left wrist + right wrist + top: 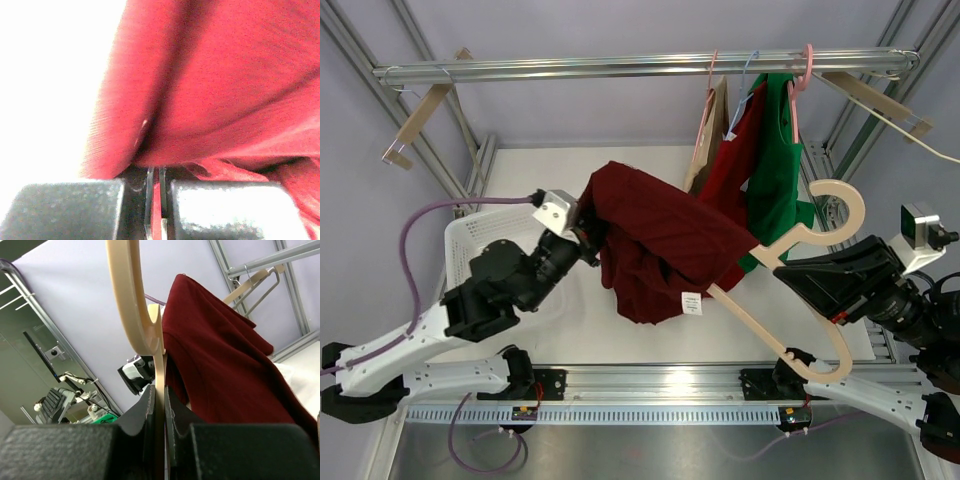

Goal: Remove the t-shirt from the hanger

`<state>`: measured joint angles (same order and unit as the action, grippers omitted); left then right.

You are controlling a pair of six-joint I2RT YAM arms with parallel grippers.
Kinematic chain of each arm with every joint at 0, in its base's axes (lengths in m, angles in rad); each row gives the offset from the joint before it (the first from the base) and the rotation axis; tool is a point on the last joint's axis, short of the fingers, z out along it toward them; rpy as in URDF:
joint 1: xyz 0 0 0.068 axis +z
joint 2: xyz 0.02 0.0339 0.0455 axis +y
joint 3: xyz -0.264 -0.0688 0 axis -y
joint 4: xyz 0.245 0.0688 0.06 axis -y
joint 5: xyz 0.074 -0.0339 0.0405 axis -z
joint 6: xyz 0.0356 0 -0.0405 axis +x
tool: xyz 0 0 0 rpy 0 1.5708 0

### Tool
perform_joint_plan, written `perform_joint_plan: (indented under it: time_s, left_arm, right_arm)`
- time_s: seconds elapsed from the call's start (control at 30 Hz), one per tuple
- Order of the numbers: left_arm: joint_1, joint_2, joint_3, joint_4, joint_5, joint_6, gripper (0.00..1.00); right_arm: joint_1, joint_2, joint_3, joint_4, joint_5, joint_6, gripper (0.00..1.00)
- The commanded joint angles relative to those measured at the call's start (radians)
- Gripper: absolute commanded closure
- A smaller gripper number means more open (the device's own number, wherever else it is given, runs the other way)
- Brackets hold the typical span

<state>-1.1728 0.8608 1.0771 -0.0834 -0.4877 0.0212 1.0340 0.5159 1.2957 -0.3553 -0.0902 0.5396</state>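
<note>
From above, shirt [660,240]: dark red, hung in mid-air between the arms, draped over one arm of the hanger [757,318]; the hanger's other arm is bare and points toward the bases
From above, right gripper [785,268]: on the hanger near its neck, hook up and to the right
From above, left gripper [588,232]: at the shirt's left edge, above the table
Left wrist, jaws: almost together, pinching a thin fold of the shirt [225,75]
Right wrist, jaws: pressed on the hanger's [135,300] flat stem, with the shirt [220,365] beyond it
Step, as judged: drawing the shirt off the covered arm
Doing it well: hold the hanger rigid and pull leftward along the covered arm, so the collar slides over the tip instead of catching
Risk: the pinch looks shallow, so pull slowly, and steer away from the garments [770,150] on the rail [620,68]
</note>
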Motion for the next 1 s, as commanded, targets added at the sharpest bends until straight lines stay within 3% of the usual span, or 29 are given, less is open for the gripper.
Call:
perform_joint_plan:
  time_s: [0.0,0.13,0.27,0.43,0.57,0.7,0.8,0.97]
  left_arm:
    - [0.005,-0.071,0.115,0.016,-0.078,0.04,1.0]
    - [0.007,-0.028,0.295,-0.081,-0.144,0.088,1.0]
    - [0.007,0.021,0.49,-0.105,-0.309,0.183,1.0]
    - [0.005,0.092,0.743,-0.173,-0.347,0.252,1.0]
    - [0.007,0.119,0.827,-0.185,-0.393,0.312,1.0]
    - [0.007,0.087,0.761,-0.098,-0.469,0.417,1.0]
    - [0.006,0.019,0.62,-0.004,-0.54,0.47,1.0]
    - [0.016,-0.155,0.203,0.23,-0.661,0.519,1.0]
  right_arm:
    - [0.0,-0.053,-0.007,0.007,-0.008,0.023,1.0]
    - [0.0,-0.092,-0.071,-0.054,0.009,0.054,1.0]
    - [0.0,-0.158,-0.163,-0.135,0.004,0.1,1.0]
    - [0.0,-0.231,-0.193,-0.229,0.069,0.128,1.0]
    - [0.0,-0.219,-0.173,-0.234,0.079,0.102,1.0]
    - [0.0,-0.16,-0.171,-0.235,0.069,0.085,1.0]
    - [0.0,-0.116,-0.179,-0.237,0.061,0.073,1.0]
    - [0.0,-0.07,-0.179,-0.235,0.067,0.06,1.0]
